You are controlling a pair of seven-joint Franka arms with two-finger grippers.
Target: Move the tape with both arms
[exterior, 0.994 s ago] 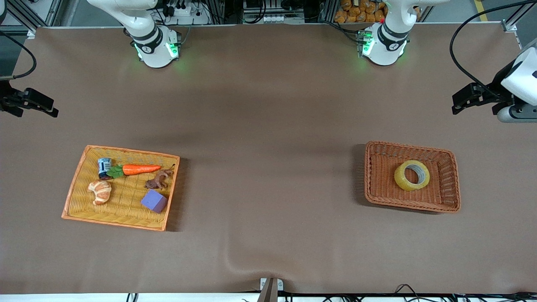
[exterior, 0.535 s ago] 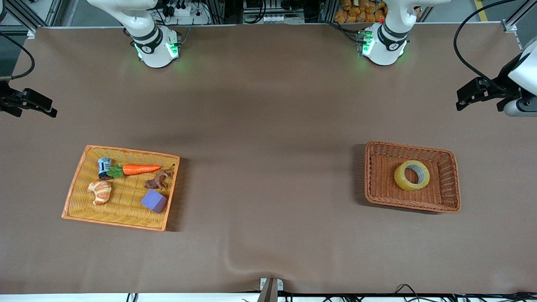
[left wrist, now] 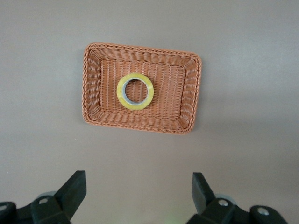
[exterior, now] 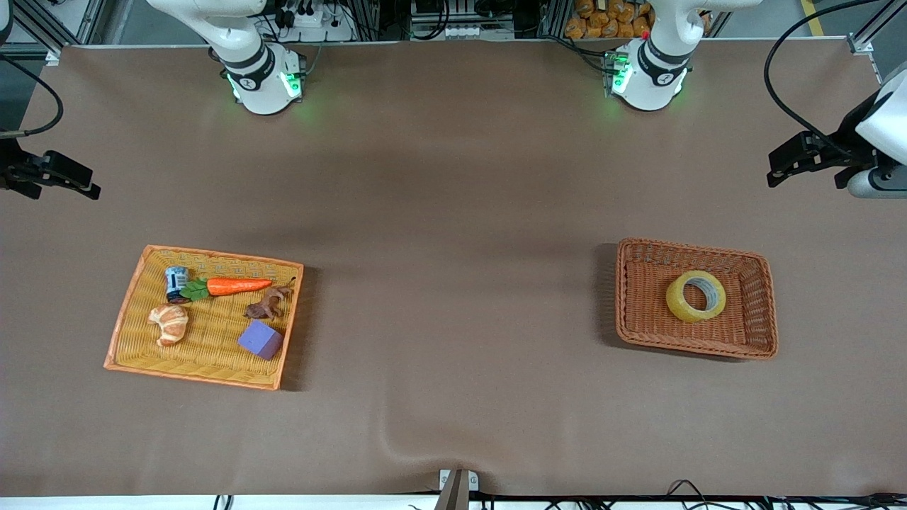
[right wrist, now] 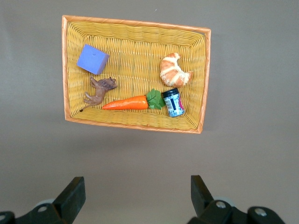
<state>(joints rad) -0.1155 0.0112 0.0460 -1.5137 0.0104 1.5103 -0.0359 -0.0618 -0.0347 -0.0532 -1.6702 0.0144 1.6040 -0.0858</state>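
Observation:
The yellow tape roll (exterior: 696,295) with a grey core lies flat in a brown wicker basket (exterior: 759,312) toward the left arm's end of the table. It also shows in the left wrist view (left wrist: 135,91). My left gripper (exterior: 778,168) hangs high above the table edge at that end, open and empty (left wrist: 138,181), well apart from the tape. My right gripper (exterior: 86,185) hangs high over the right arm's end of the table, open and empty (right wrist: 136,184).
An orange-yellow wicker tray (exterior: 127,319) toward the right arm's end holds a carrot (exterior: 237,285), a croissant (exterior: 169,322), a purple cube (exterior: 260,339), a small brown toy animal (exterior: 268,304) and a small jar (exterior: 175,282). Brown cloth covers the table.
My left gripper has shifted slightly upward in the front view. The right gripper, the tape and the baskets have hardly moved.

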